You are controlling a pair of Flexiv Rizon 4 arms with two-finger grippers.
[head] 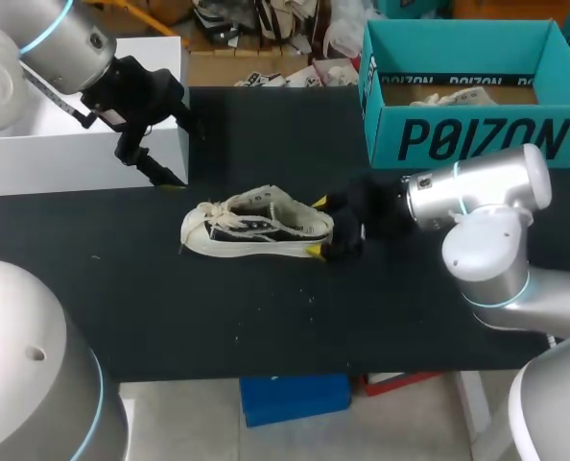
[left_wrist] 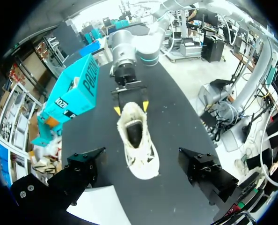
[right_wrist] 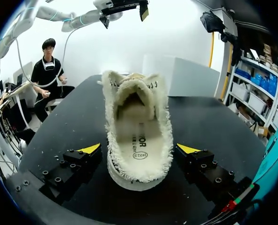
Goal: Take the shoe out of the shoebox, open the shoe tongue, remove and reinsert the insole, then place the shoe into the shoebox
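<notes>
shoe (head: 256,229) heel between open right pincer (right_wrist: 139,148) | left pincer (left_wrist: 140,153) open, one yellow tip seen

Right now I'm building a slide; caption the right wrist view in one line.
Right end effector open astride the heel of a frayed cream sneaker on the black table, insole visible inside.

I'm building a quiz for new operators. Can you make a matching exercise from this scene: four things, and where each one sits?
Things:
1. shoe
2. teal shoebox
3. white box
4. right gripper

Places:
A. left side of the table, at the back
B. right side of the table, at the back, top open
C. mid-table, upright on its sole
D. fingers either side of the shoe's heel

Pairs: 1-C, 2-B, 3-A, 4-D
</notes>
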